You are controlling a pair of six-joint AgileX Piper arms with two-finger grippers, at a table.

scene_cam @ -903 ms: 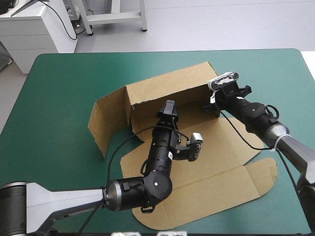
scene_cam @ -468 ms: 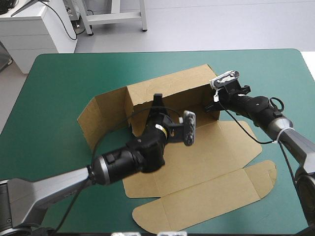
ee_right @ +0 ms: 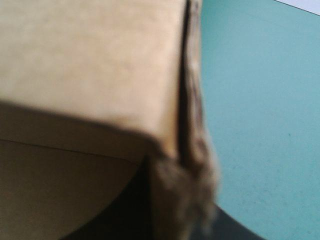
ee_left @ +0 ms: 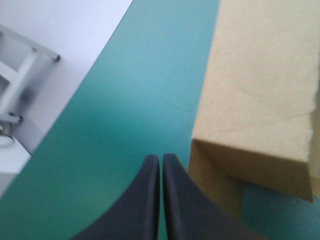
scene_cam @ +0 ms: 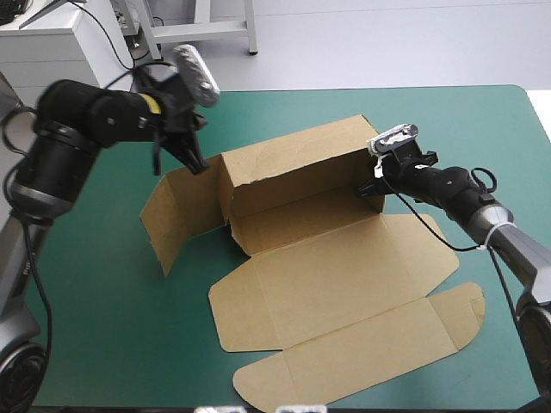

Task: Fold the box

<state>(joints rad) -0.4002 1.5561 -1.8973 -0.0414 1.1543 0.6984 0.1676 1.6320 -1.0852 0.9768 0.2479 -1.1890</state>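
The brown box (scene_cam: 344, 275) lies mid-table with its base and lid panels flat. Its back wall (scene_cam: 293, 159) stands raised, and a left side flap (scene_cam: 176, 215) stands angled outward. My left gripper (scene_cam: 198, 163) hangs by the top corner where that flap meets the back wall. In the left wrist view it (ee_left: 161, 160) is shut and holds nothing, with the box corner (ee_left: 250, 165) just beside it, over the teal-green cover. My right gripper (scene_cam: 373, 185) is shut on the right end of the back wall. Board (ee_right: 90, 65) fills the left part of the right wrist view.
The teal-green cover (scene_cam: 103, 284) shows all around the box. The flat front panels (scene_cam: 344, 361) reach close to the table's near edge. The table's far edge (scene_cam: 284, 89) runs a little beyond the left gripper.
My left arm has swung from over the box's middle up to the far left, behind the side flap, and its gripper went from open to shut. The right gripper has held its place.
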